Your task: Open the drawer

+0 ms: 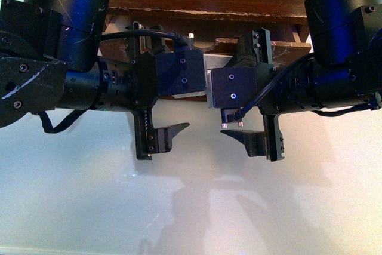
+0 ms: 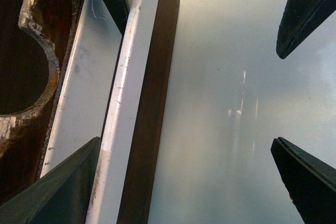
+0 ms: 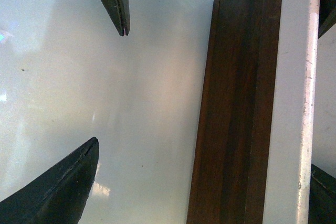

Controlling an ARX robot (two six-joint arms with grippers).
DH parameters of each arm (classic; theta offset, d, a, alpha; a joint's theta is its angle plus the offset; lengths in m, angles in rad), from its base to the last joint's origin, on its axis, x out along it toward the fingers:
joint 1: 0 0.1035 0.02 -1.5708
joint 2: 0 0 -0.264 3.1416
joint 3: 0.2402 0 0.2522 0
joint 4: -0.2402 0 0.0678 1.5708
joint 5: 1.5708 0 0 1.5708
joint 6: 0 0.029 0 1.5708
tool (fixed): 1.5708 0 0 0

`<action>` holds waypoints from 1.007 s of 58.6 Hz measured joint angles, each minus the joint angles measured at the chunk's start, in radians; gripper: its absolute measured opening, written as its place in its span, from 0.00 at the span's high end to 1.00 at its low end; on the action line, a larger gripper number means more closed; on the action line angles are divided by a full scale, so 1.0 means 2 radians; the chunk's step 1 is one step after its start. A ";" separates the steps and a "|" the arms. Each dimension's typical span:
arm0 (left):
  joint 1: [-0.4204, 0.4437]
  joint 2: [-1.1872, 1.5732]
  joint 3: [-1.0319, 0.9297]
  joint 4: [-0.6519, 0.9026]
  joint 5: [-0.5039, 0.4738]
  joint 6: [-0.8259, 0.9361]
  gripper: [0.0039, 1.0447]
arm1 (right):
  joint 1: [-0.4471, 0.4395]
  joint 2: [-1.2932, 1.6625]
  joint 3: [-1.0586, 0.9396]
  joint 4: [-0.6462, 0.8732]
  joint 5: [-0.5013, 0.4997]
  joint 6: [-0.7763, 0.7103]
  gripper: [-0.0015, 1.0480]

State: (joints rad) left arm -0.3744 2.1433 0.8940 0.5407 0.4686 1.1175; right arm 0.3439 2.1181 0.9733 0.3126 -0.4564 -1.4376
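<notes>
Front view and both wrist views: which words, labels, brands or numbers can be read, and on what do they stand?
None. No text shows on the drawer, its white handle, the left hand or the right hand. The pale marks on the wood are scuffs, not letters.

Both reach inward: left arm and right arm, wrists nearly meeting in the middle. left gripper jaws spread wide. right gripper likewise. Lower fingertips point at each other, not touching.
</notes>
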 joint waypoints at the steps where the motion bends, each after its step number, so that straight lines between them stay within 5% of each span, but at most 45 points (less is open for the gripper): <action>1: 0.000 -0.001 -0.001 0.001 0.000 0.000 0.08 | 0.001 -0.001 -0.002 0.001 0.000 0.000 0.09; 59: -0.007 -0.040 -0.104 0.061 0.012 -0.008 0.08 | 0.036 -0.036 -0.082 0.022 0.015 -0.020 0.08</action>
State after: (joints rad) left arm -0.3893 2.0628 0.6861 0.6621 0.4919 1.1019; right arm 0.4152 2.0464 0.8093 0.3565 -0.4255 -1.4773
